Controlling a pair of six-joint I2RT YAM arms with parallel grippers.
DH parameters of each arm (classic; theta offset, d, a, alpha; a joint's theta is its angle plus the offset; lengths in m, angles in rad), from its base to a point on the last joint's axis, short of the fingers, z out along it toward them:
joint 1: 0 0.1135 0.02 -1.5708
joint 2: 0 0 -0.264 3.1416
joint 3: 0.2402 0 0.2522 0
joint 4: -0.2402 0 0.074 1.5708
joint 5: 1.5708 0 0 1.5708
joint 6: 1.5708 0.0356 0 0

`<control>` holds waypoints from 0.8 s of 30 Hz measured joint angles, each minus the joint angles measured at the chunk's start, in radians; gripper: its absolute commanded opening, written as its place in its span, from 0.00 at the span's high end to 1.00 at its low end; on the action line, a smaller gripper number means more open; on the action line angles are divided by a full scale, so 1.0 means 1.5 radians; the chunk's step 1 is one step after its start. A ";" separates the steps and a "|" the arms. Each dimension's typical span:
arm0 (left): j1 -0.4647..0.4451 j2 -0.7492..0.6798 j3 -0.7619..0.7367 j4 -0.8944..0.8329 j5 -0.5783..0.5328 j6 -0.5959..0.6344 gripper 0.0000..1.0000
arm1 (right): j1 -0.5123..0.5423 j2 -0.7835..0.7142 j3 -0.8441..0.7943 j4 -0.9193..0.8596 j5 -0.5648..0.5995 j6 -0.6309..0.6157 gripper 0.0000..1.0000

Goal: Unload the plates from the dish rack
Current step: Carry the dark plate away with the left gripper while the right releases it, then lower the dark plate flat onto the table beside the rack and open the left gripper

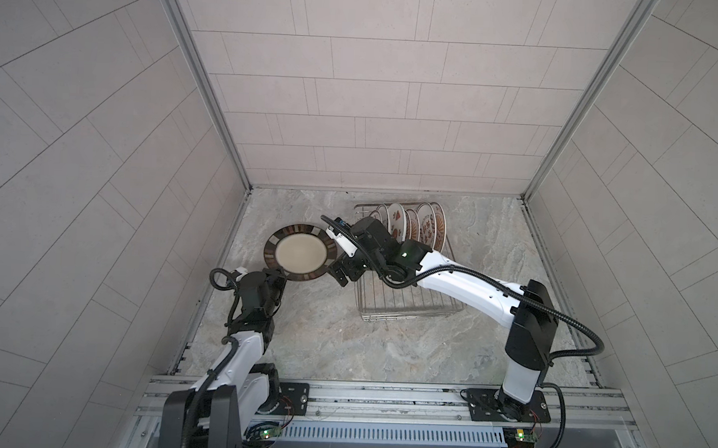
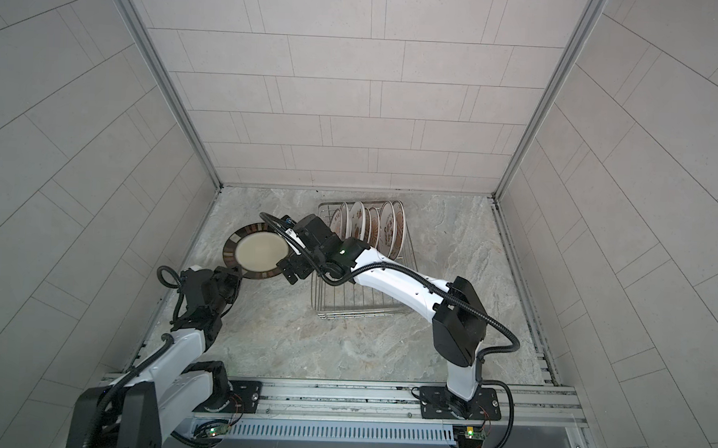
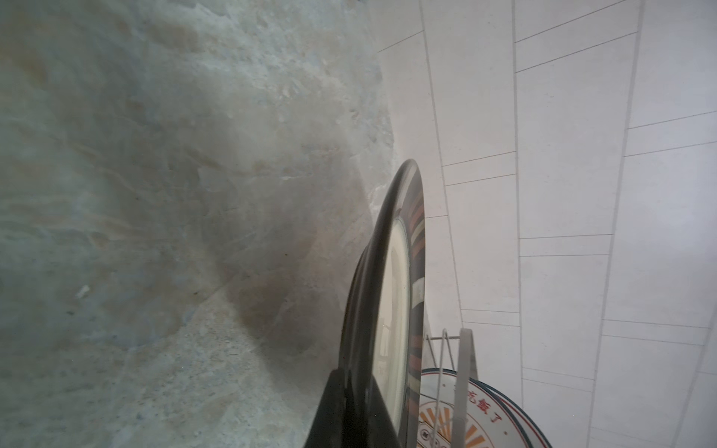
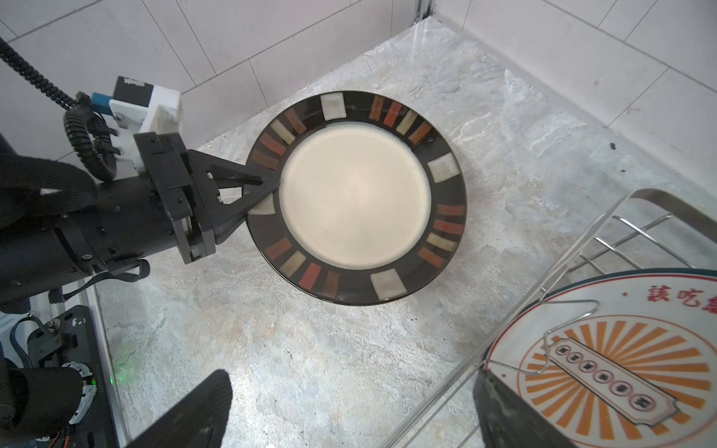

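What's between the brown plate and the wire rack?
The open right gripper hangs between the brown plate and the dish rack, in both top views.

**Left arm** (image 1: 239, 348): based at the near left corner of the bench (image 1: 385, 338). Forearm angled toward the far edge, wrist bent upward.
**Left gripper** (image 4: 267, 185): fingers pinched tight over the rim of a brown-rimmed plate (image 4: 355, 196), which was held clear of the bench.
**Right arm** (image 1: 463, 285): based at the near right corner. Elbow raised, forearm stretched toward the middle.
**Right gripper** (image 4: 351, 382): jaws spread wide, pointed downward, just beside the plate and apart from it.
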 measured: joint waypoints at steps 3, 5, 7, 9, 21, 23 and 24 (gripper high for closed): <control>0.001 0.028 0.000 0.001 -0.020 0.010 1.00 | 0.002 0.027 0.019 -0.007 -0.007 0.000 0.02; 0.004 0.046 0.000 0.009 -0.028 0.012 1.00 | 0.004 0.047 0.036 -0.012 -0.013 0.000 0.03; 0.007 0.079 0.000 0.034 -0.035 0.012 1.00 | 0.005 0.067 0.055 -0.017 -0.019 0.000 0.03; 0.010 0.109 0.000 0.055 -0.041 0.012 1.00 | 0.005 0.084 0.072 -0.022 -0.023 0.000 0.03; 0.014 0.232 0.019 0.171 -0.099 0.012 1.00 | 0.006 0.166 0.160 -0.054 -0.036 -0.003 0.03; 0.014 0.256 0.023 0.196 -0.113 0.012 1.00 | 0.006 0.179 0.180 -0.060 -0.036 -0.003 0.03; 0.014 0.270 0.025 0.211 -0.118 0.011 1.00 | 0.006 0.186 0.190 -0.064 -0.036 -0.004 0.03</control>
